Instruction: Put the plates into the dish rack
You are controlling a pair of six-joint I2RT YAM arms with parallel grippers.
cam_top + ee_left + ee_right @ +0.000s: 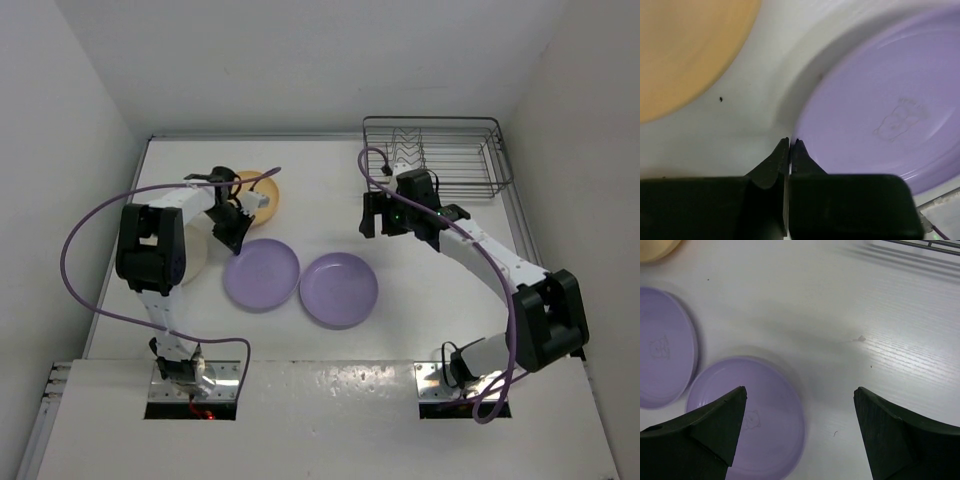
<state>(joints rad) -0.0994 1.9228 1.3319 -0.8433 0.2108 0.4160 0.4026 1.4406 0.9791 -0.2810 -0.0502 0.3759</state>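
Two lavender plates lie side by side mid-table, the left plate [261,274] and the right plate [339,289]. My left gripper [236,243] is shut with its tips astride the left plate's far-left rim [875,100], one finger on the table side and one on the plate side. The orange-yellow plate [265,196] lies just behind it and also shows in the left wrist view [685,50]. The cream-white plate [196,262] is mostly hidden under my left arm. My right gripper [384,215] is open and empty, hovering just beyond the right plate [760,420]. The dish rack [437,160] stands at the far right with no plates in it.
White walls close in the table on the left, back and right. The left arm's purple cable [90,225] loops out to the left. The rack's near edge [920,244] shows at the top of the right wrist view.
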